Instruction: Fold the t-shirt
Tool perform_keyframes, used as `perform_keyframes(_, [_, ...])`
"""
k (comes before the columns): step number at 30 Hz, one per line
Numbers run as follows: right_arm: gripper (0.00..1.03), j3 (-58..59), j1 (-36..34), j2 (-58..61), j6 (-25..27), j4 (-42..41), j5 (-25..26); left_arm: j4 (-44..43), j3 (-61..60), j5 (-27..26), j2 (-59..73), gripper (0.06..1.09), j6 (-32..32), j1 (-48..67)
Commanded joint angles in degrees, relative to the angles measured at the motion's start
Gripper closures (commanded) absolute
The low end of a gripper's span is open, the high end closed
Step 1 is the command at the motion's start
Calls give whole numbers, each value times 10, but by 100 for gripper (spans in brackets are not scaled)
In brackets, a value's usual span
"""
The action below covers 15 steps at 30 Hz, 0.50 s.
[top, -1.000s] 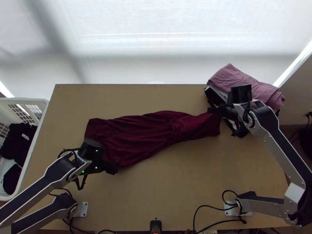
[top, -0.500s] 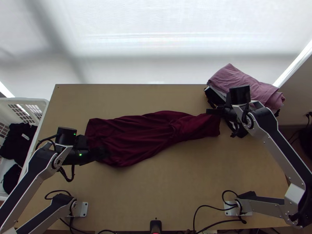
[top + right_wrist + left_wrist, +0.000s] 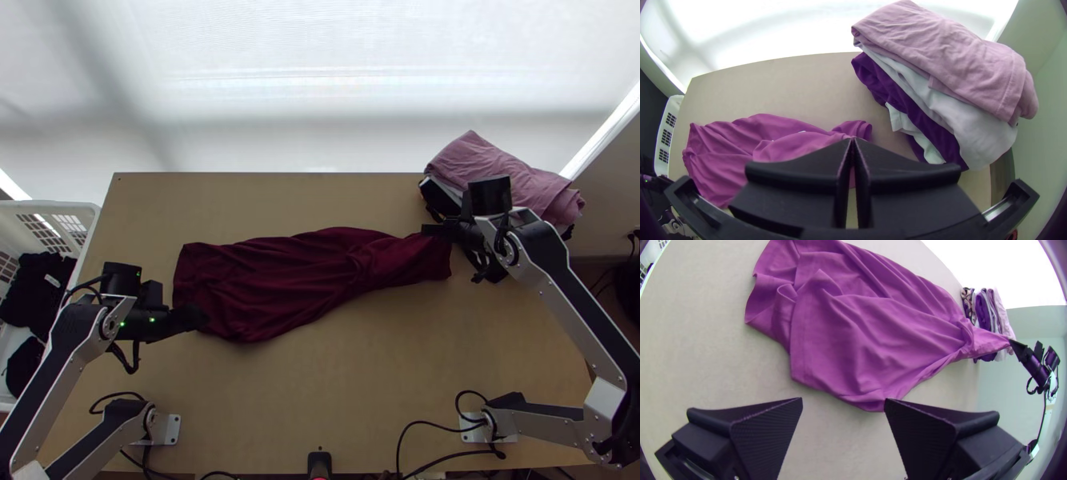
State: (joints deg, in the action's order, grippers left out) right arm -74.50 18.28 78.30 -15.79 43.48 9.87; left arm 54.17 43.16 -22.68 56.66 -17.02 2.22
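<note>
The dark red t-shirt lies bunched lengthwise across the table, its right end narrowed and lifted. At that end is my right gripper; in the right wrist view the right gripper is shut on the shirt's end. My left gripper is at the shirt's lower left edge. In the left wrist view the left gripper stands wide open, with a corner of the shirt close to one fingertip and bare tabletop between the fingers.
A stack of folded clothes stands at the table's back right, beside the right gripper. A white basket with dark clothes stands off the left edge. Cables lie along the near edge.
The left gripper has moved left and a little up the picture, away from the shirt's lower corner. The right arm has hardly moved, and the shirt lies nearly as before.
</note>
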Motion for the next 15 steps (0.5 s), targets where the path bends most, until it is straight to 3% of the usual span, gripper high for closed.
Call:
perform_keyframes(1, [100, 7, 4, -13, -1, -8, 8, 7, -26, 13, 18, 20, 37, -2])
perform_keyframes(15, [100, 8, 3, -13, -1, -11, 9, -71, -45, 53, 99, 26, 47, 10])
